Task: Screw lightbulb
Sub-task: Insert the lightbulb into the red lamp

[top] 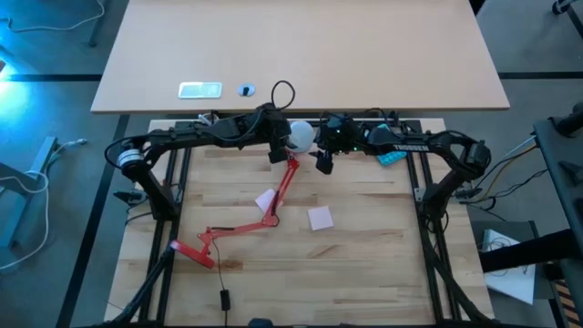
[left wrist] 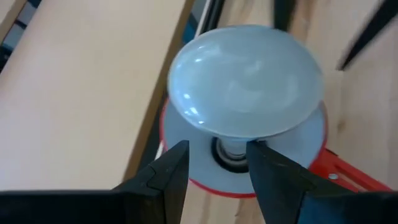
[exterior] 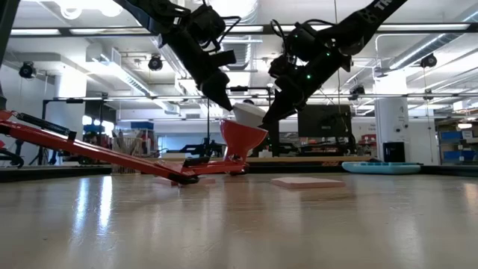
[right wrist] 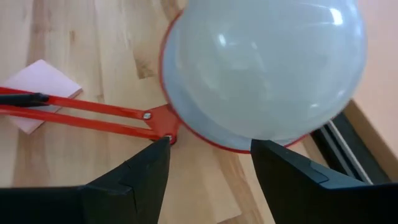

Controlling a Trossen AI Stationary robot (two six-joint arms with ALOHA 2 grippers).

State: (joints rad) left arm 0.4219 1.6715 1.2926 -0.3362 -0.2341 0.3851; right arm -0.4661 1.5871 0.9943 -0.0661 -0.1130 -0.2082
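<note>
The red lamp [top: 273, 205] lies on the wooden table with its shade [exterior: 243, 138] opening upward near the far edge. The white lightbulb [exterior: 250, 113] stands tilted in the shade, and its grey neck [left wrist: 231, 149] goes into the socket. My left gripper [left wrist: 217, 171] is open and comes slanting down from the left, one finger on each side of the neck. My right gripper [right wrist: 208, 158] is open wide on the bulb's right side. The globe [right wrist: 267, 68] fills the view just beyond its fingertips. My left gripper has its fingers [left wrist: 177, 171] on either side of the bulb's neck, and white lining shows between one finger and the neck; I cannot tell whether the other finger touches. My right gripper's fingertips [right wrist: 264, 152] end at the globe's edge; I cannot tell whether they touch it.
Two pink sticky notes [top: 266, 199] [top: 320, 217] lie beside the lamp's arms. A blue object [top: 392, 157] sits under the right arm. A small black item [top: 223, 299] lies near the front edge. A second tabletop [top: 364, 55] lies beyond the far edge.
</note>
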